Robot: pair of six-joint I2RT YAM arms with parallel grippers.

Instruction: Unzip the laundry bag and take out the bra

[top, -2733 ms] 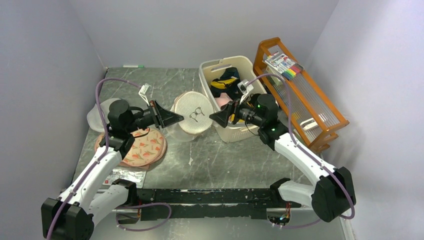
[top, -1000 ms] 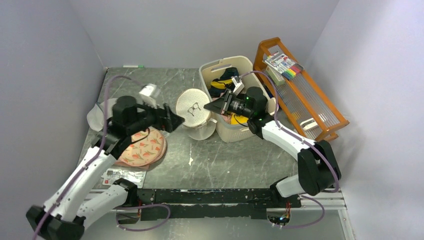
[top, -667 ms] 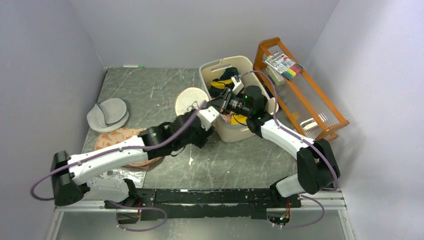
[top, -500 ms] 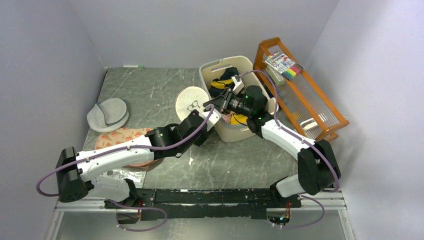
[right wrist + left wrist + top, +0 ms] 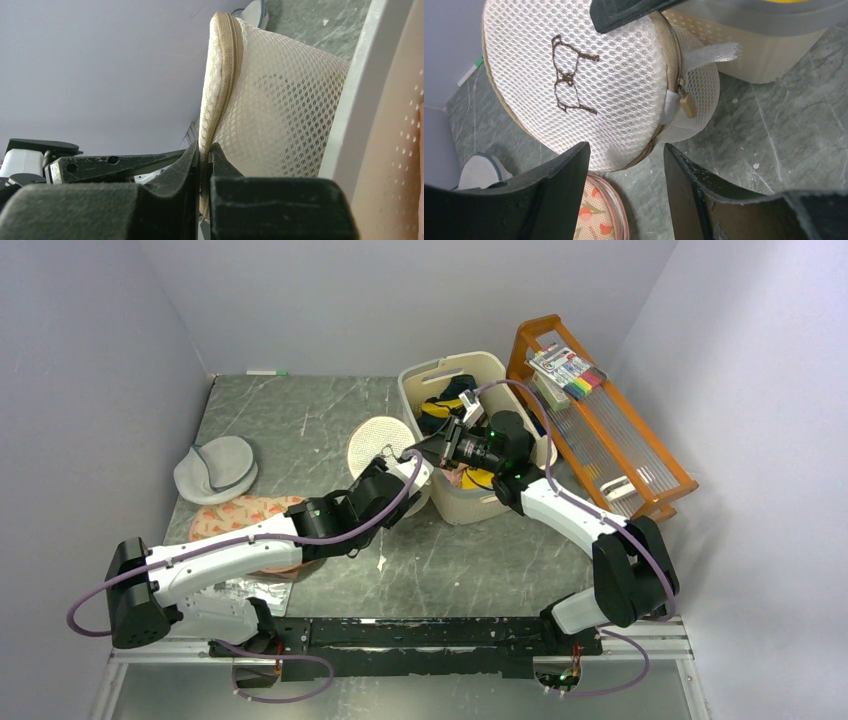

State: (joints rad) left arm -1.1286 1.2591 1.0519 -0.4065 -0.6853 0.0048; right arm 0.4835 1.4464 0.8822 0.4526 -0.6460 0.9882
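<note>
Starting at your left: the plain grey bag (image 5: 215,468) and the pink printed bag (image 5: 262,528) lie flat on the table (image 5: 480,560), well apart from the work. Neither concerns you.

The left gripper (image 5: 626,150) is spread wide and grasps nothing. It faces the lower rim of the laundry bag (image 5: 589,85) without touching it.

The bag is held up off the table, tilted, with its logo face towards your left wrist camera and its far side against the basket (image 5: 764,55). The zip (image 5: 674,50) appears fully closed, and its tan pull tab (image 5: 688,105) hangs at the rim nearest the basket.

The right gripper (image 5: 204,147) is clenched on the bag's piped rim, pinching the seam beside the zip.

The bra is not visible. The mesh hides it, and I judge it to be inside.

Handling assessment: the bag looks light, soft and springy, so it will buckle and swing rather than resist. Keep the right pinch on the seam, where the fabric is doubled. Take the pull tab itself with the left fingers, not the mesh, which could snag or stretch. The tab is small and flat, so expect it to slip from a shallow grip.

Furthest right stands the wooden rack (image 5: 600,430), uninvolved.
</note>
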